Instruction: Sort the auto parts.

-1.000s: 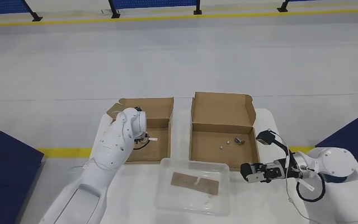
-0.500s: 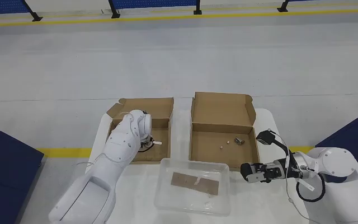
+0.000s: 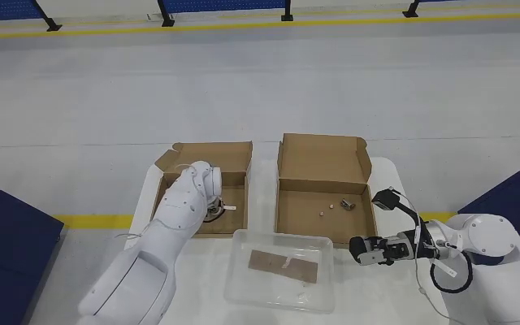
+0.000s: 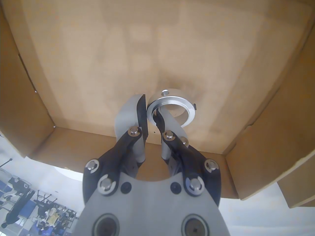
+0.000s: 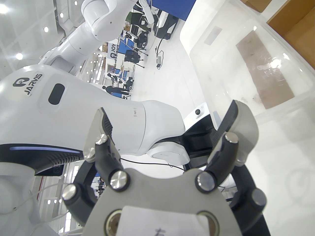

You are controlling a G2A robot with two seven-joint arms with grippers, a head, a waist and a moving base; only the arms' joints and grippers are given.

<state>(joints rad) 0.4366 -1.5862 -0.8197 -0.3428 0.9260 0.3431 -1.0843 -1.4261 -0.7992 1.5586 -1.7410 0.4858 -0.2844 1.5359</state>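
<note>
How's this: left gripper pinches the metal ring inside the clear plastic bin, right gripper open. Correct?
Wrong container. The left wrist view shows the left gripper pinching the metal ring inside a cardboard box. Right gripper open.

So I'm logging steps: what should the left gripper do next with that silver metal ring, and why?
Probably open and release: the left gripper pinches the silver metal ring by its wall, low inside the brown cardboard box, seemingly its sorting spot.

No readable print on cardboard boxes (image 3: 321, 158), clear bin (image 3: 280, 237), metal ring (image 4: 172, 99).
</note>
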